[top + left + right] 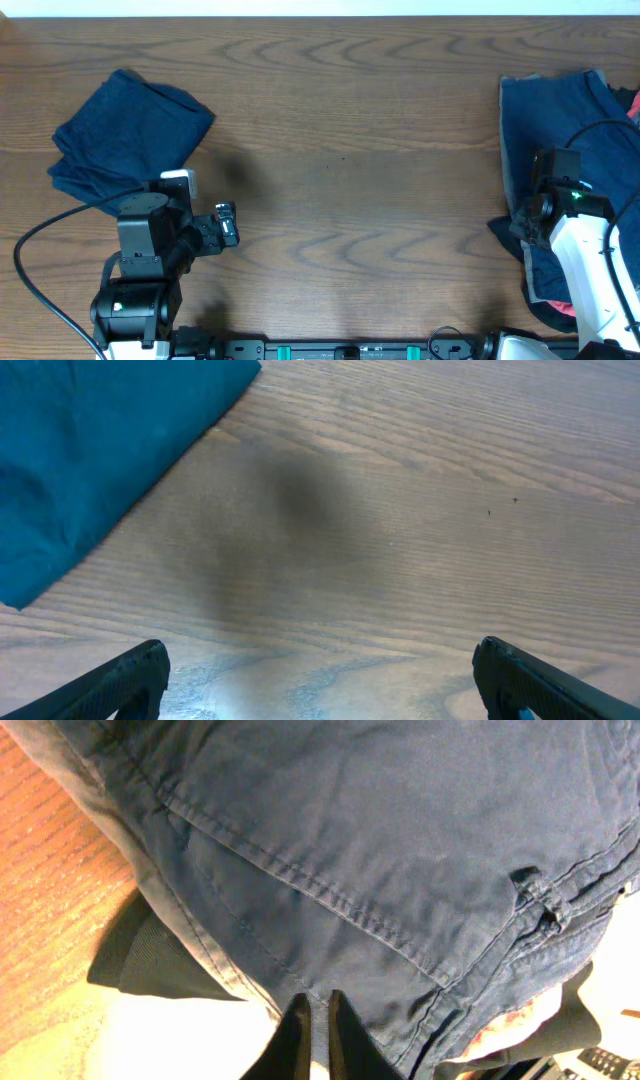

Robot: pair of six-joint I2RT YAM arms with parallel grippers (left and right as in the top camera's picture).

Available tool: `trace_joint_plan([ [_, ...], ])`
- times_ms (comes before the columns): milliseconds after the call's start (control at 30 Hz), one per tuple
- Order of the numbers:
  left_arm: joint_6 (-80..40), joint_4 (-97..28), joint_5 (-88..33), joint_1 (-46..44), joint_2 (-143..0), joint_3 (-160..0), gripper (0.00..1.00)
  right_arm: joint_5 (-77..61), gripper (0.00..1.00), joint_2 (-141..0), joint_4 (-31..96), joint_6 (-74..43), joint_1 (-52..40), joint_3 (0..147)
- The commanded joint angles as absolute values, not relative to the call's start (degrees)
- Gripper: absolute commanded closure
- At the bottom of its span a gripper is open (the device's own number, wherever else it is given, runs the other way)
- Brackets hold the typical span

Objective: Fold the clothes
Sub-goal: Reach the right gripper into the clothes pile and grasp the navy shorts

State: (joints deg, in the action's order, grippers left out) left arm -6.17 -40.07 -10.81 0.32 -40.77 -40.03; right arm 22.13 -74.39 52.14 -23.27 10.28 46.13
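A folded dark blue garment (125, 130) lies at the table's far left; its corner shows in the left wrist view (90, 450). My left gripper (225, 225) is open and empty over bare wood (320, 652), to the right of that garment. A pile of clothes sits at the right edge, topped by blue denim trousers (560, 110). My right gripper (522, 218) is at the pile's left edge. In the right wrist view its fingers (316, 1005) are shut and empty above the denim trousers (380, 850).
A dark ribbed garment (150, 960) lies under the denim at the pile's edge. A pink-red item (560, 305) peeks out at the pile's near end. Brown wood table (350, 150) lies between the two arms. Cables run by both arm bases.
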Motion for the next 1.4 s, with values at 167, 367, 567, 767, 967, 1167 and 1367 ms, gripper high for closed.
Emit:
trace_joint_plan([
  [167,-6.50,-40.14,-11.35,0.58,-40.73,-41.41,0.02,22.02,0.67,-73.84,52.47,-23.09,10.55,47.09],
  [367,-6.50,-40.12,-11.35,0.58,-40.73,-41.41,0.02,20.49,0.53,-75.05,51.59,-23.09,10.55,45.56],
  [567,-6.50,-40.27,-11.35,0.58,-40.73,-41.41,0.02,20.56,0.56,-77.32,47.59,-23.09,10.55,41.69],
  [767,-6.50,-40.27,-11.35,0.58,-40.73,-41.41,0.02,20.53,0.89,-78.39,44.95,-23.14,10.55,40.36],
  [967,-6.50,-40.27,-11.35,0.58,-40.73,-41.41,0.02,20.56,0.91,-78.22,44.62,-23.11,10.55,40.99],
  [1167,-6.50,-40.27,-11.35,0.58,-40.73,-41.41,0.02,20.51,0.86,-78.22,44.64,-23.11,10.55,41.43],
  [1367,-6.50,-40.27,-11.35,0.58,-40.73,-41.41,0.02,20.53,0.81,-78.22,44.82,-23.11,10.55,41.45],
])
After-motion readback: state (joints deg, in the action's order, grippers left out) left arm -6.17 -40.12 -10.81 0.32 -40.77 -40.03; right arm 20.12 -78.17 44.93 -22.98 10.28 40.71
